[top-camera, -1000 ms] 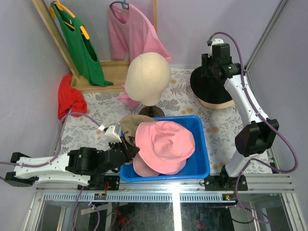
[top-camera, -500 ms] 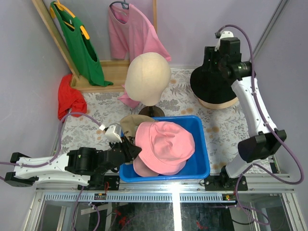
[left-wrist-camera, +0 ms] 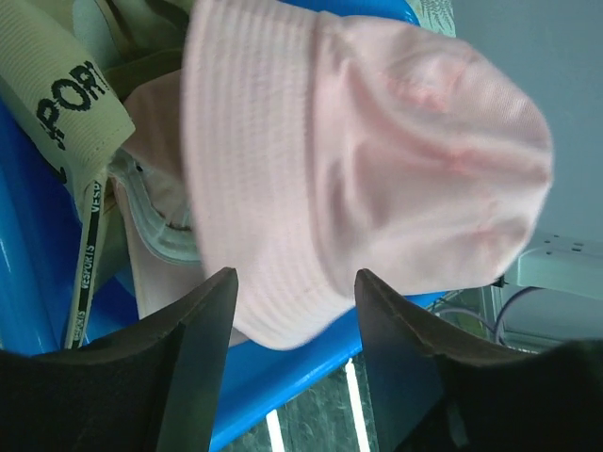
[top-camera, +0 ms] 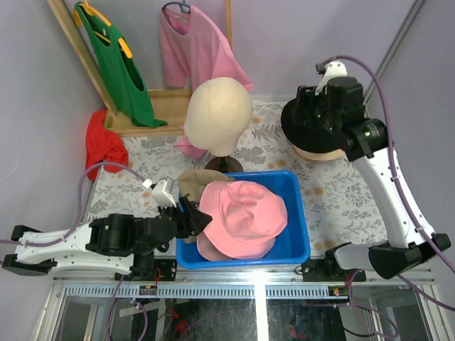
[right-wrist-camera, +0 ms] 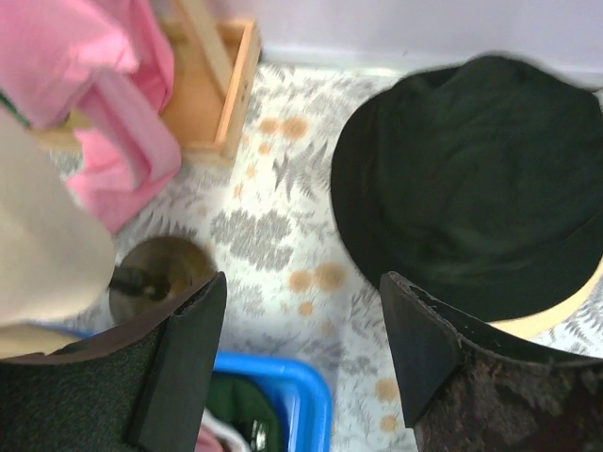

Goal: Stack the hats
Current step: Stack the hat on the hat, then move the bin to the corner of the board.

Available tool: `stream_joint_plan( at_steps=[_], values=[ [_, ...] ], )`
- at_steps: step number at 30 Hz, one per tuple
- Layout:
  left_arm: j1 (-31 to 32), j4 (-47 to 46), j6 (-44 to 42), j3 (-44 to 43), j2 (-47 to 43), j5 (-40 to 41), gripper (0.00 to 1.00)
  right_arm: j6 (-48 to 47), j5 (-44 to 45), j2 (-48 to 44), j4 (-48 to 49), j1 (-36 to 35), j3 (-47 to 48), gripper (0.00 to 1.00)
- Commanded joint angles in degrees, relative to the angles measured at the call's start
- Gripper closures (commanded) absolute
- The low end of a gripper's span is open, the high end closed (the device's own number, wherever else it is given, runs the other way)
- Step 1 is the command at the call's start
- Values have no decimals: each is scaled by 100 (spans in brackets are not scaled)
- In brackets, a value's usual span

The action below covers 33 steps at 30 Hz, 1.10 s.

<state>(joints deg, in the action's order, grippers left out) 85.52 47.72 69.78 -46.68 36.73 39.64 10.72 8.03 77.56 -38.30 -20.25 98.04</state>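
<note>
The pink bucket hat [top-camera: 243, 215] [left-wrist-camera: 377, 160] lies on top in the blue bin [top-camera: 301, 213], over a pink cap [top-camera: 211, 248] [left-wrist-camera: 151, 278]. A tan cap with dark lettering [top-camera: 190, 182] [left-wrist-camera: 66, 104] hangs over the bin's far left corner. My left gripper [top-camera: 192, 217] [left-wrist-camera: 294, 315] is open at the bin's left wall, with the bucket hat's brim edge lying loose between its fingertips. At the back right a dark hat [top-camera: 311, 129] [right-wrist-camera: 471, 179] rests on a beige one. My right gripper [top-camera: 309, 108] [right-wrist-camera: 301, 339] hovers open beside it, holding nothing.
A beige mannequin head [top-camera: 219, 114] on a round stand [right-wrist-camera: 155, 273] is behind the bin. A wooden rack [top-camera: 160, 103] at the back left holds a green shirt [top-camera: 117, 71] and a pink shirt [top-camera: 192, 50]. A red cloth [top-camera: 103, 145] lies at the left.
My left gripper has gone from shut to open, letting go of the bucket hat's brim. My right arm has swung up and to the right, and its jaws have widened.
</note>
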Motion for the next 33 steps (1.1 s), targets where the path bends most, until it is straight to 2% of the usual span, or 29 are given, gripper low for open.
stream_joint_plan(
  at_steps=[1, 8, 18, 22, 28, 33],
  values=[
    [44, 561, 14, -447, 58, -182, 46, 321, 419, -512, -74, -577, -776, 27],
    [41, 1277, 123, -827, 302, -528, 43, 870, 872, -1487, -192, -1193, -2219, 30],
    [35, 1321, -26, -1136, 351, -334, 45, 1584, 809, -2450, -309, -1376, -3953, 42],
    [41, 1299, -72, -1271, 365, -187, 47, 1813, 731, -2654, -406, -1376, -4453, 48],
    [44, 998, -333, -1556, 515, 66, 55, 2090, 569, -2851, -481, -1382, -4946, 55],
    [38, 847, -677, -1963, 893, 157, 56, 2306, 180, -2906, -331, -1376, -5361, 59]
  ],
)
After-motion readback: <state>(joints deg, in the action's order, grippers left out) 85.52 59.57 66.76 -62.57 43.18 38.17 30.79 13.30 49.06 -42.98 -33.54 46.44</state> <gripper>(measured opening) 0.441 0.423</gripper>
